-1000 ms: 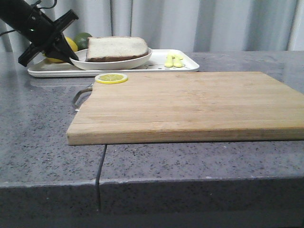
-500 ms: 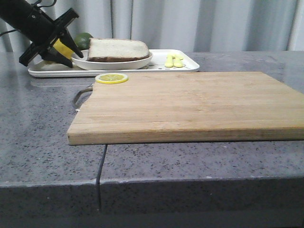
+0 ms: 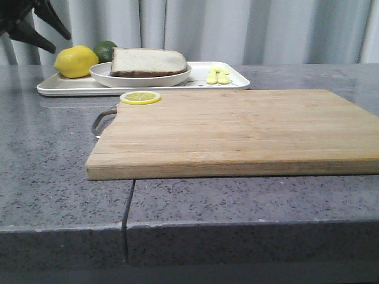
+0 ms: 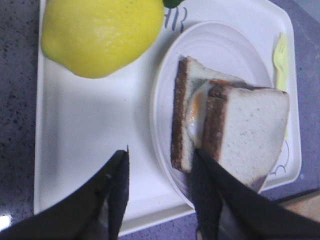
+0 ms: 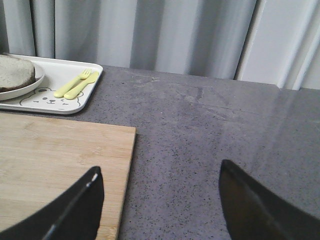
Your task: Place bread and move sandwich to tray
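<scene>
2 bread slices make up the sandwich: the thick brown-crusted bread slice [image 4: 250, 127] lies over the white fried egg [image 4: 195, 107], plate and all, on the flat white rectangular tray [image 4: 85, 140], apparently delivered. Above it hangs the left gripper [image 4: 160, 187], open and empty; the right gripper [image 5: 160, 200] likewise. Beside them: grey speckled stone counter [image 3: 47, 165], pale curtains [image 3: 237, 29].

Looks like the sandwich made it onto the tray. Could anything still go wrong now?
Possibly. The top bread sits skewed, overhanging the egg slice and the plate rim, so a bump might slide it off. The left gripper hangs open well clear of the plate and shouldn't clip it. The lemon could roll.
</scene>
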Robot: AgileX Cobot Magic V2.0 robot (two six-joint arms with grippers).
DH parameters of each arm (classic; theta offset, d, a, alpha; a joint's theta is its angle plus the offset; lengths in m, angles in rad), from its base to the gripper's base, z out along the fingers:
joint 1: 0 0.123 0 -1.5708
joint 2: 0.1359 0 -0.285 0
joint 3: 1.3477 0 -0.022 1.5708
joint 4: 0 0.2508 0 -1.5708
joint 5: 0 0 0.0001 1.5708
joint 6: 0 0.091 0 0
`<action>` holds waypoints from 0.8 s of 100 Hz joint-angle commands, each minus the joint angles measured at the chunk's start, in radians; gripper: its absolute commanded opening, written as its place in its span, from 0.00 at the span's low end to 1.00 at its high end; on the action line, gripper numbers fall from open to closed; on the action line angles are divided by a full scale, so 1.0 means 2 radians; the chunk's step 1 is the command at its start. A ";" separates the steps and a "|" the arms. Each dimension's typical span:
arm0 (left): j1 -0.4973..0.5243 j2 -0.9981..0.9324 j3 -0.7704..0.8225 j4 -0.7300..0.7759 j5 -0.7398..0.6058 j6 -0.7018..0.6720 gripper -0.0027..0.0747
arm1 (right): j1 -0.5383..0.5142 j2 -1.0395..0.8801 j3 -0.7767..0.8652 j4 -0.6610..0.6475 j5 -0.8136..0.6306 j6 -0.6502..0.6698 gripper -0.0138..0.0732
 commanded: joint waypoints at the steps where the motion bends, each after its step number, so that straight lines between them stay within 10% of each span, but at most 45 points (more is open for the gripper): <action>1: 0.003 -0.060 -0.019 -0.020 0.008 0.009 0.39 | -0.004 0.003 -0.013 -0.003 -0.043 -0.001 0.73; 47: -0.016 -0.243 0.013 0.085 -0.020 0.026 0.39 | -0.004 0.003 -0.013 -0.003 -0.042 -0.001 0.73; 80: -0.088 -0.461 0.305 0.152 -0.200 0.044 0.39 | -0.004 0.003 -0.013 0.000 -0.043 -0.001 0.73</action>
